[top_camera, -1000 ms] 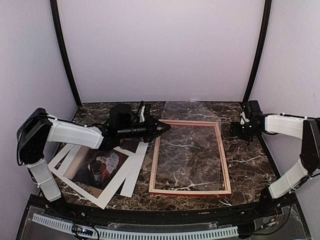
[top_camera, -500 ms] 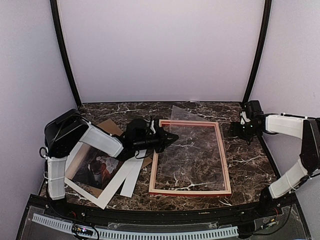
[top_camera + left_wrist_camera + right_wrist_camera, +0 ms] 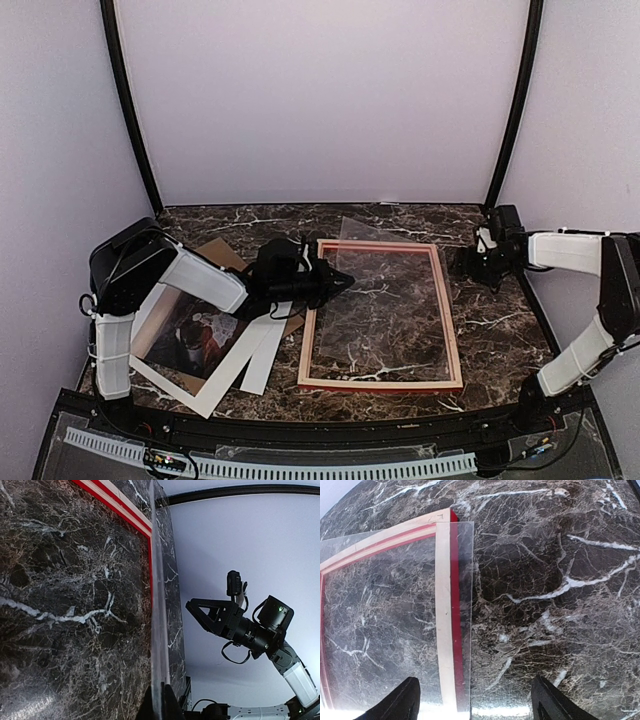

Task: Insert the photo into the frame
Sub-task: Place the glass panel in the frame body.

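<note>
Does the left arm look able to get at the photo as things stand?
Probably not yet: the left gripper is shut on the clear sheet over the frame, and the photo lies back towards its base.

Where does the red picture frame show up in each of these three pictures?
Top external: the frame lies flat, right of centre.
Left wrist: its red edge slants in from the top, then runs down mid-picture.
Right wrist: its corner sits upper left, one rail running down.
Shared landmark: the clear sheet lying over it.
</note>
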Controlling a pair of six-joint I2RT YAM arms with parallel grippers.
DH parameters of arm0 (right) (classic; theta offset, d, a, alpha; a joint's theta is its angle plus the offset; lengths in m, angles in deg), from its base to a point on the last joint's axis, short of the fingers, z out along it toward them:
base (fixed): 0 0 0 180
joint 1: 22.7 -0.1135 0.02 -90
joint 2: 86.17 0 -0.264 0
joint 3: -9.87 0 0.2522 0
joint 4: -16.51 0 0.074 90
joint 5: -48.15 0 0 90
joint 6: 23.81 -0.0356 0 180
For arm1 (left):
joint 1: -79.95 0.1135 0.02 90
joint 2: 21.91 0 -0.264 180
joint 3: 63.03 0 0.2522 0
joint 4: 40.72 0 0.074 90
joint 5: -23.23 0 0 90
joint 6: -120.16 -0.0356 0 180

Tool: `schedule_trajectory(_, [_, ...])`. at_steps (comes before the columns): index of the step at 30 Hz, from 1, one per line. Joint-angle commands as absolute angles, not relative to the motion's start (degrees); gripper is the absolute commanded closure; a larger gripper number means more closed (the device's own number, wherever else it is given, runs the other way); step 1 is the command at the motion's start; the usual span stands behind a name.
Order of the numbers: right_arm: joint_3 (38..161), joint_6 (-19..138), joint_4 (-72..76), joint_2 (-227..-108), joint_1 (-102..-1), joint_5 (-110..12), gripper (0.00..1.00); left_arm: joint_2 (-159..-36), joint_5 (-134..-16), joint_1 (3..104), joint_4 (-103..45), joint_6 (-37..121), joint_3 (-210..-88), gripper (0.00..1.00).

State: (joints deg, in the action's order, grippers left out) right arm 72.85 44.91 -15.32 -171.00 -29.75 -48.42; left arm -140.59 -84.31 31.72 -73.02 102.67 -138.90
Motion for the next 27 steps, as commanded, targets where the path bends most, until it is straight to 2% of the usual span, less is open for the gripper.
schedule_trajectory(1, [71.46,44.55,-11.55,-173.01,-29.64,-52.42,0.23,-138.59,-85.20,31.45,-69.71,99.26,-140.27,0.99])
schedule_trajectory(18, [72.87,44.13,-6.34,-182.71,-31.45,-59.49,0.23,-139.42,-86.58,31.44,-69.20,99.29,-139.18,0.95])
schedule_trajectory(27, [75.01,44.24,-4.31,-184.13,-32.67,-62.74,0.26,-139.25,-90.49,31.62,-65.19,98.09,-140.67,0.85])
